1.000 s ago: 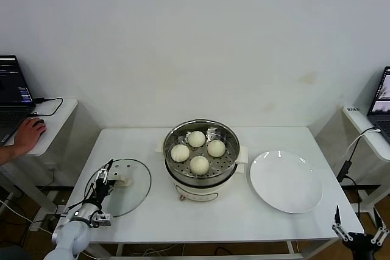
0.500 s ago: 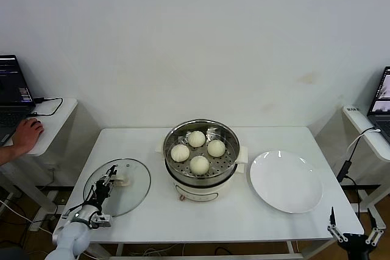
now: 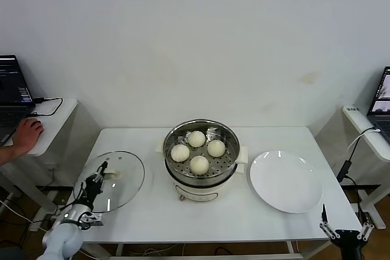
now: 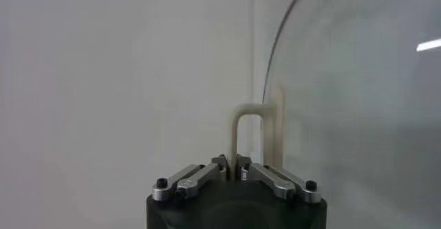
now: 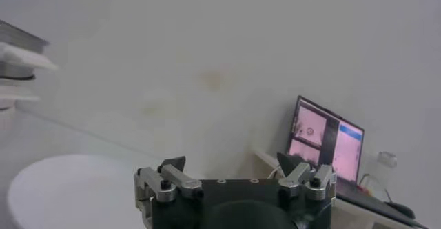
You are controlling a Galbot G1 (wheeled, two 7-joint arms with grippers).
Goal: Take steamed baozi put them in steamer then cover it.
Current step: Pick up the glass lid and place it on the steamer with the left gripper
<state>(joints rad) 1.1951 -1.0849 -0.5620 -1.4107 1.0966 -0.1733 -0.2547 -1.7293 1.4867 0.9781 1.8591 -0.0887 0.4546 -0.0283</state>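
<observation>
Four smooth cream baozi (image 3: 196, 148) fill the steamer (image 3: 201, 161); left gripper (image 3: 97, 176) pinches the glass cover's (image 3: 122, 175) handle.

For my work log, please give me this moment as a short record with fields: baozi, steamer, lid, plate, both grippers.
baozi: four steamed baozi lie on the perforated tray inside the steamer
steamer: steel steamer at the table centre, uncovered
lid: glass lid tilted at the table's left side, not on the steamer
plate: white plate at the right of the steamer, nothing on it
left gripper: left gripper shut on the lid handle
right gripper: right gripper open, idle, low beside the table's right front corner
</observation>
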